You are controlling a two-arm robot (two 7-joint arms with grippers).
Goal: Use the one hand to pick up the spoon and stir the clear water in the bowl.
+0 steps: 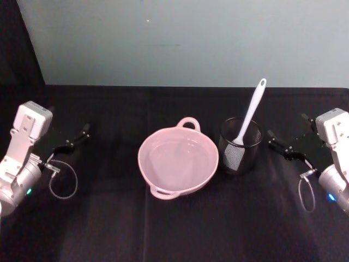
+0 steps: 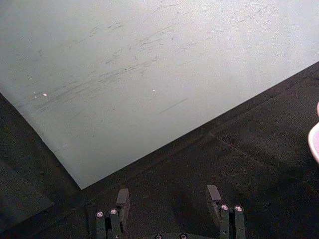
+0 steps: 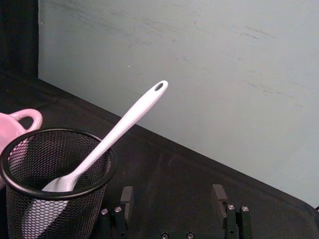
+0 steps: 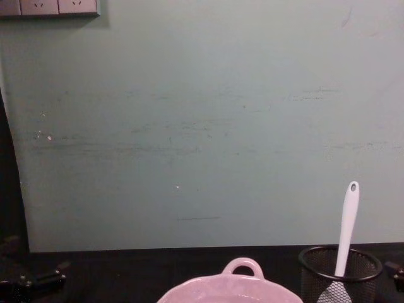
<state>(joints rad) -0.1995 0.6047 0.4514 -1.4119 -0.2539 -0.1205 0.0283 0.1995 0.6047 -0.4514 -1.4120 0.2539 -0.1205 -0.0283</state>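
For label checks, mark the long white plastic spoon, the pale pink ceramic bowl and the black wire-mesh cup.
Long white plastic spoon point(image 1: 250, 112): head view, mid-handle.
Pale pink ceramic bowl point(image 1: 147, 155): head view, left inner wall.
Black wire-mesh cup point(image 1: 248, 156): head view, front wall.

The left gripper is held low at the left side, with its two fingers spread wide apart. The right gripper is held the same way at the right side (jaws equally parted). Both are pointed forward and slightly inward. The left wrist and the right wrist are seen bent at the outer edges of the head view.
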